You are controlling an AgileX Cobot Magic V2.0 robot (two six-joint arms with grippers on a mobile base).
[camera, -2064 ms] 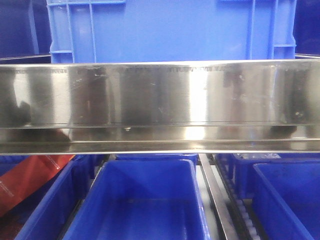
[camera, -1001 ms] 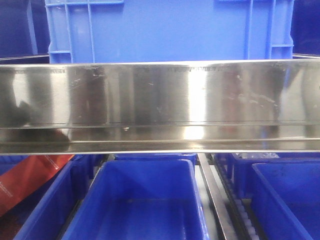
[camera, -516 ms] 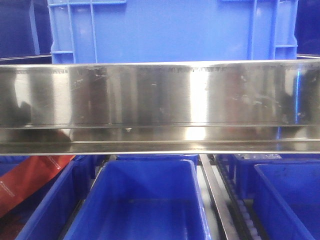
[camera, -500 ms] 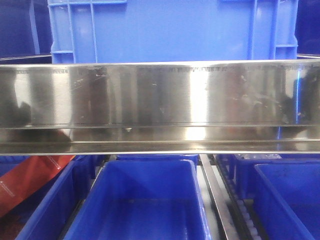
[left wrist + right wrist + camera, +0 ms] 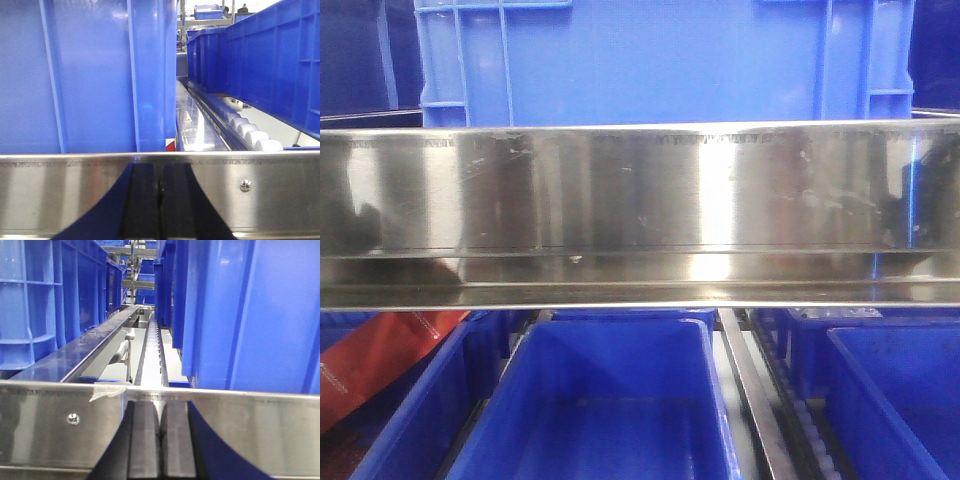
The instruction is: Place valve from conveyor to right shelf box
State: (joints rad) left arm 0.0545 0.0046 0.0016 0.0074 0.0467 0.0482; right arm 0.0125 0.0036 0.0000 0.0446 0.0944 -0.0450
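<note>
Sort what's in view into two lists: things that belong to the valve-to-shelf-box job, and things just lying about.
Job-related:
left gripper, shut
right gripper, shut
blue shelf boxes
No valve in view.

Lying about:
steel shelf rail
red sheet
white rollers
tape scrap

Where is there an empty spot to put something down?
The middle blue bin below the steel rail shows a bare floor, and so does the visible corner of the blue bin to its right. The far-left bin holds a red bag. Between bins, only narrow roller tracks.
</note>
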